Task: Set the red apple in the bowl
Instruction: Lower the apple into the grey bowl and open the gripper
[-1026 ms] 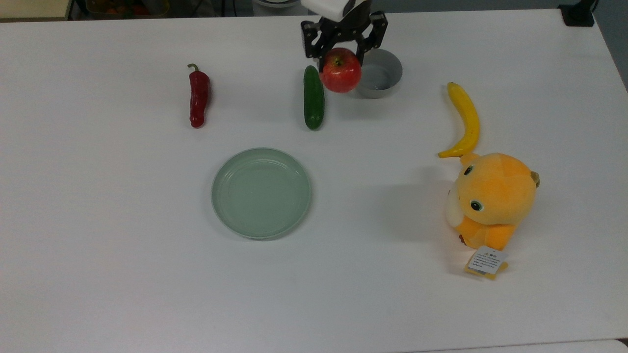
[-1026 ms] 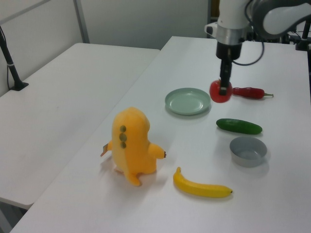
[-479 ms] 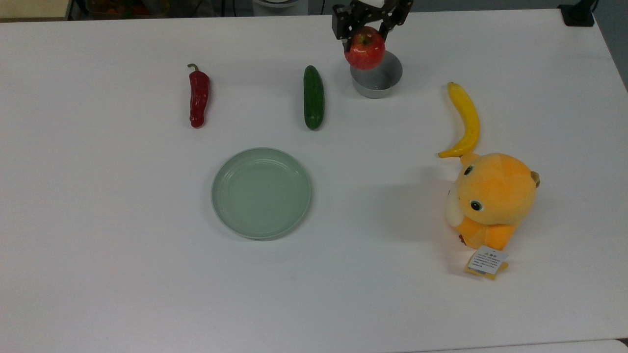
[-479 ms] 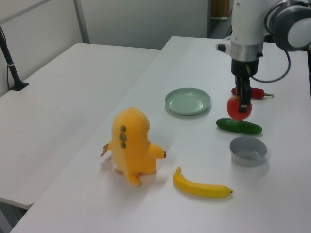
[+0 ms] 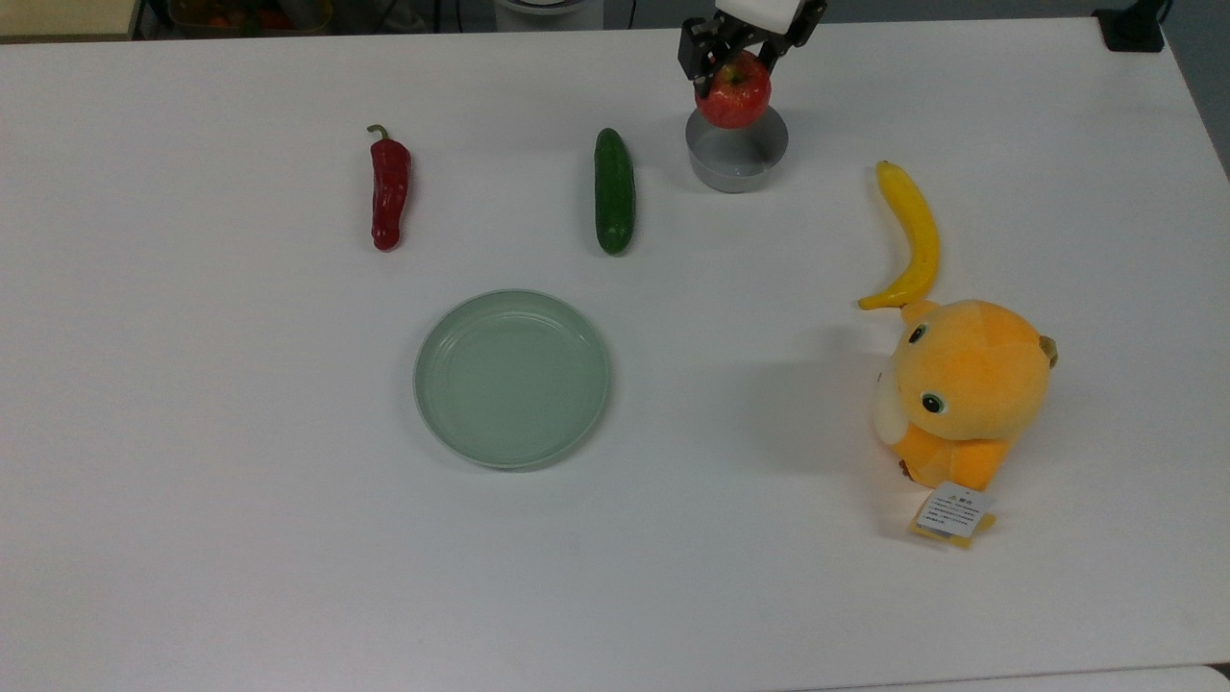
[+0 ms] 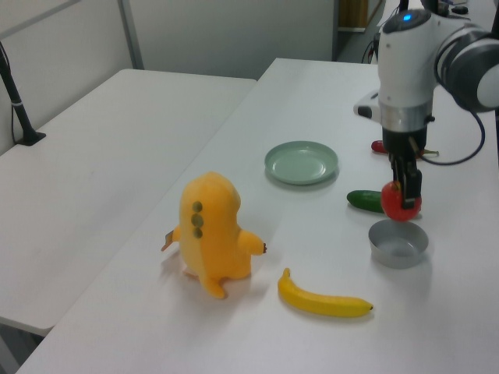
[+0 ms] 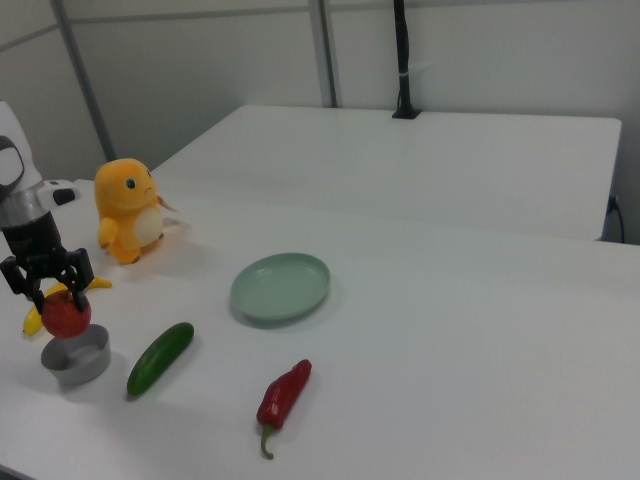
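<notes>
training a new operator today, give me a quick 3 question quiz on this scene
1. True or false: the red apple already rests inside the bowl.
2. Multiple choice: in the top view, what lies just to the bowl's left? A) banana B) cucumber C) plush toy
3. Fill in: the green plate holds ____.

Key:
1. False. The gripper holds the apple in its fingers above the bowl.
2. B, the cucumber.
3. Nothing.
</notes>
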